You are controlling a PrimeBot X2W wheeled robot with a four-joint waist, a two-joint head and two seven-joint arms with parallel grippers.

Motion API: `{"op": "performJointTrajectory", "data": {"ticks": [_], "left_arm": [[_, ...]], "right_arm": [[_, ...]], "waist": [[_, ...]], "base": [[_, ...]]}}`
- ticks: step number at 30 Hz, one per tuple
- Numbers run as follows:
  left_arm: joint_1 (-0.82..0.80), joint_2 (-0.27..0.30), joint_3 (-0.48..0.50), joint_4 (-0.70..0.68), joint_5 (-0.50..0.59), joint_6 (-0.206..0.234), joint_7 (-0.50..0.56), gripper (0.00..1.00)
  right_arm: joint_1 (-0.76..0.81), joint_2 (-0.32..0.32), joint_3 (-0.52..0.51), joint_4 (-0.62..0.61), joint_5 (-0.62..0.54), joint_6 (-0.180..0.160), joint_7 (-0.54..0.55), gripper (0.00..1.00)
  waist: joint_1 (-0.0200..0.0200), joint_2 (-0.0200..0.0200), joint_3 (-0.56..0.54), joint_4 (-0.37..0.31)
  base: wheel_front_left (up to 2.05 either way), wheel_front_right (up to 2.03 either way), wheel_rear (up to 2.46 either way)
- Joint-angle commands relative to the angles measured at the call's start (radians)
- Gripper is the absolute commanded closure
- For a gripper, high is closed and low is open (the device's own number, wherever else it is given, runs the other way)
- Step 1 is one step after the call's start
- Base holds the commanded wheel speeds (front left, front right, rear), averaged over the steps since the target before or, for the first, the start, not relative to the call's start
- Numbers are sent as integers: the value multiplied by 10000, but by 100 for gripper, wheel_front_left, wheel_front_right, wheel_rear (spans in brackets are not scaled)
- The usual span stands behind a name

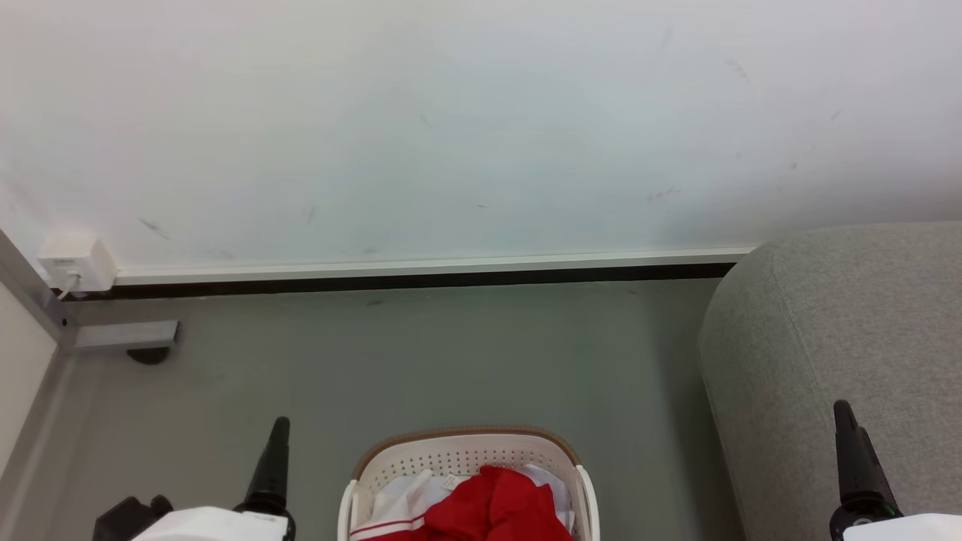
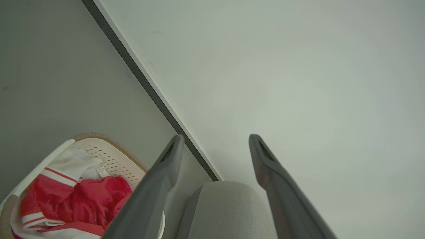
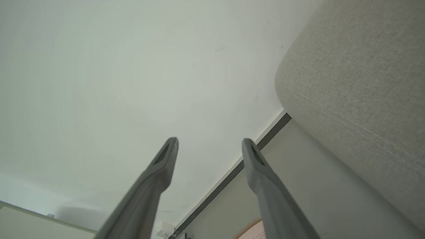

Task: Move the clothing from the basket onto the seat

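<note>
The cream-white perforated basket (image 1: 458,454) with a brown rim stands on the grey floor at the bottom centre. In it lies the red clothing (image 1: 500,511) with white panels and stripe trim, partly cut off by the frame edge. The light grey seat (image 1: 827,323) rises to the right of the basket. My left gripper (image 1: 280,428) hangs left of the basket, and my right gripper (image 1: 842,412) hovers over the seat's front. Both are open and hold nothing. In the left wrist view the gripper (image 2: 215,139) points at the wall, with the clothing (image 2: 89,199), the basket (image 2: 116,157) and the seat (image 2: 225,209) below it. My right gripper (image 3: 210,142) is over the seat (image 3: 358,83).
A white wall with a pale skirting strip (image 1: 421,264) runs across behind the basket. A white socket box (image 1: 75,263) and a grey metal bracket (image 1: 124,336) sit at the far left corner by a pale panel. Grey floor (image 1: 451,353) lies between basket and wall.
</note>
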Motion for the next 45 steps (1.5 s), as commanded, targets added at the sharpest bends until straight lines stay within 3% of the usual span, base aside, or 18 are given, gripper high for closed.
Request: {"op": "performJointTrajectory", "data": {"ticks": [1, 25, 45], "left_arm": [[-64, 79, -73, -185, 805, 161, -150, 0], [130, 153, -667, -393, 4694, 725, -990, 0], [273, 318, -1102, -439, 7083, 1092, -1544, 0]], "right_arm": [[16, -107, 90, -244, -679, 31, -165, 0], [300, -136, 512, -270, -4161, 45, -1003, 0], [571, -153, 580, -420, -6355, 56, -1562, 0]], "waist": [[0, 0, -1, 8], [0, 0, -2, 95], [0, 0, -34, 137]], "base": [[0, 0, 0], [0, 0, 0], [0, 0, 0]]}}
